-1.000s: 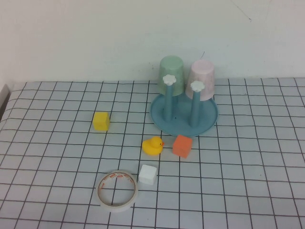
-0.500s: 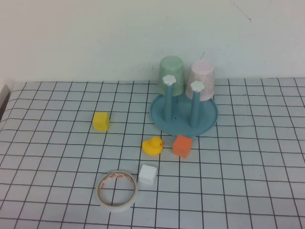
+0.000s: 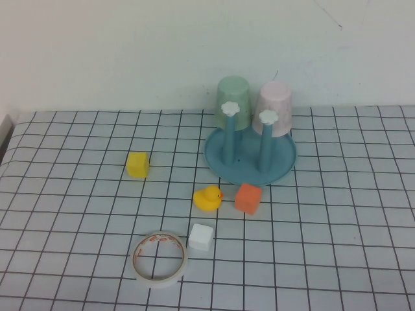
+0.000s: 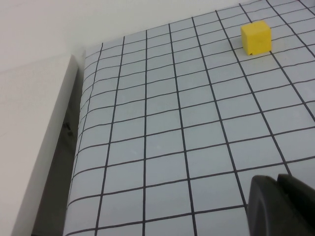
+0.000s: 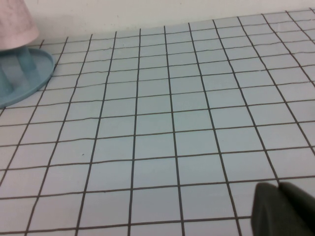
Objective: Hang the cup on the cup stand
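The pale pink cup [image 3: 273, 107] hangs upside down on a back peg of the blue cup stand [image 3: 250, 157], next to the light green cup [image 3: 233, 102]. Two front pegs with white flower caps stand bare. The pink cup's rim [image 5: 15, 24] and the stand's edge [image 5: 24, 81] show in the right wrist view. My left gripper [image 4: 278, 181] is shut and empty, low over the table's left part, well away from the stand. My right gripper [image 5: 279, 187] is shut and empty over the table to the right of the stand. Neither arm shows in the high view.
A yellow cube [image 3: 137, 164] [image 4: 256, 37] lies left of the stand. A yellow duck [image 3: 207, 197], an orange cube [image 3: 248, 198], a white cube [image 3: 201, 236] and a tape roll [image 3: 160, 258] lie in front. The table's left edge [image 4: 74, 147] drops off.
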Controlling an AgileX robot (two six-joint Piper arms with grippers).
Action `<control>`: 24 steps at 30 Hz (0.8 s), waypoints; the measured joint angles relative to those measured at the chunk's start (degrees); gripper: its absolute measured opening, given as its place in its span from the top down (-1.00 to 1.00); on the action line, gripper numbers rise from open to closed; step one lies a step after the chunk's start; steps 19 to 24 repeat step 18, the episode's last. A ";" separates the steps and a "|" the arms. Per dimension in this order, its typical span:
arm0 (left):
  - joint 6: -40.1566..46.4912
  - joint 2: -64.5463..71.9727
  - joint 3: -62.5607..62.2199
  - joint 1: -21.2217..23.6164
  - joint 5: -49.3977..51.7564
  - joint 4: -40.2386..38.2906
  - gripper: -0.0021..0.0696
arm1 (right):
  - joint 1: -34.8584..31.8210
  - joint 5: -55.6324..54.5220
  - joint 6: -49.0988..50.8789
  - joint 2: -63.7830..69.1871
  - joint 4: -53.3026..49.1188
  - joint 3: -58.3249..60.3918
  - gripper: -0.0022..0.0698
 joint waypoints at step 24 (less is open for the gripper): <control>0.03 0.00 0.00 0.00 0.14 -0.61 0.95 | 0.00 0.00 0.00 0.00 0.00 0.00 0.94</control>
